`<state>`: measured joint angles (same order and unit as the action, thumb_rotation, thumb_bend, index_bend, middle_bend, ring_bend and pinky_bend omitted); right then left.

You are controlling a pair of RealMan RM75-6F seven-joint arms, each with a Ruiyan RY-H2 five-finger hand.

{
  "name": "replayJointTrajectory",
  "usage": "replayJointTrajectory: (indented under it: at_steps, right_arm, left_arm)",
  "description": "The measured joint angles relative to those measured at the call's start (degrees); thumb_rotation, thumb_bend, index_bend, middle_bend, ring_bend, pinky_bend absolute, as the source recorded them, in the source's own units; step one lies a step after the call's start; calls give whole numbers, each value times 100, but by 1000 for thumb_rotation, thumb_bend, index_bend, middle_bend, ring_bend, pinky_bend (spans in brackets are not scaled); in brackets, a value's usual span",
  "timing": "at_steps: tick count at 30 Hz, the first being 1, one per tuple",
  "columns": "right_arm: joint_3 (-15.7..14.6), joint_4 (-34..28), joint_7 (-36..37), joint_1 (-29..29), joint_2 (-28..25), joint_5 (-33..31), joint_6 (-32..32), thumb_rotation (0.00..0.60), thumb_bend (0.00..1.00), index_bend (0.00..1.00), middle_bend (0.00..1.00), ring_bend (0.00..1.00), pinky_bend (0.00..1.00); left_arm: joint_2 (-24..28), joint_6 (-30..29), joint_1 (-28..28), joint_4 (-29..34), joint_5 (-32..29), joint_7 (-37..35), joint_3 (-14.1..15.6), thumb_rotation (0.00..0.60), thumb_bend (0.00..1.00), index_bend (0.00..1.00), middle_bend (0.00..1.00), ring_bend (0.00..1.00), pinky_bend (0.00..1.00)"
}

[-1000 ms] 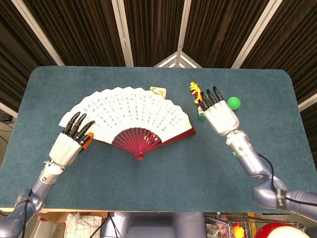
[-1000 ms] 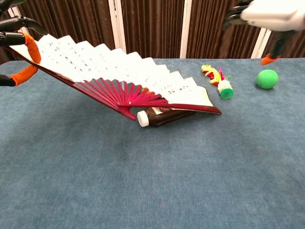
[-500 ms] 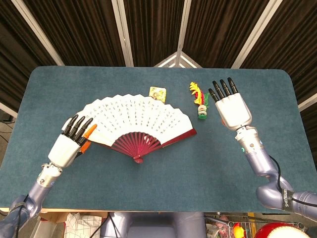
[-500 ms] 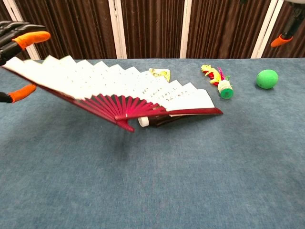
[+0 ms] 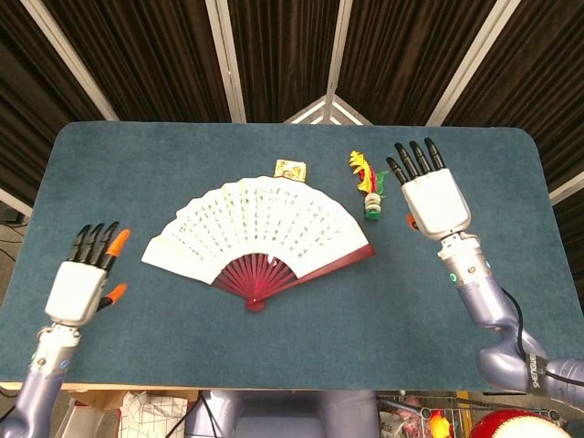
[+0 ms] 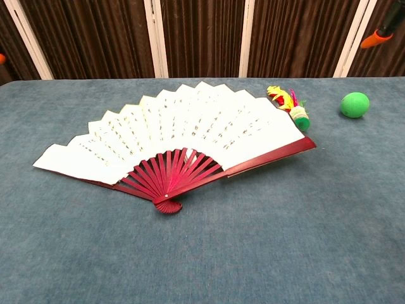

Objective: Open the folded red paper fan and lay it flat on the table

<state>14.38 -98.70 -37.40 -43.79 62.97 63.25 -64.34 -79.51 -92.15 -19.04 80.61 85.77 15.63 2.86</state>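
We see the fan [image 5: 258, 230]: cream-white pleats with small dark script, deep red ribs and edge. The table [image 5: 301, 347] is teal-blue. Far right, a bright green ball [image 6: 354, 104]; beside the fan, a shuttlecock [image 6: 290, 104] with yellow-red feathers. Both white hands, left [image 5: 78, 283] and right [image 5: 432, 196], show black fingers and orange tips.

A teal carpeted table [image 5: 292, 347] fills the middle; from 9 round to 3 o'clock hang dark brown pleated curtains [image 5: 274, 50] crossed by slanting white frame bars [image 5: 222, 55], evenly lit
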Motion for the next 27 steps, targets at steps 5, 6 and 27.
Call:
replayJointTrajectory:
  at_steps: [5, 6, 27]
  right_arm:
    - [59, -434, 538, 201, -68, 32, -208, 600, 77, 148, 89, 95, 89]
    - [63, -578, 715, 289, -93, 48, -286, 600, 77, 148, 89, 97, 89]
    - [-1664, 682, 3042, 3097, 704, 2269, -2957, 600, 77, 186, 84, 98, 89]
  left_arm:
    - [910, -95, 683, 1103, -632, 735, -16, 600, 122, 0, 0, 0, 0]
    - [963, -112, 742, 1138, -681, 726, -27, 600, 122, 0, 0, 0, 0]
    - [1804, -648, 1583, 1131, -5, -722, 0, 600, 164, 60, 0, 0, 0]
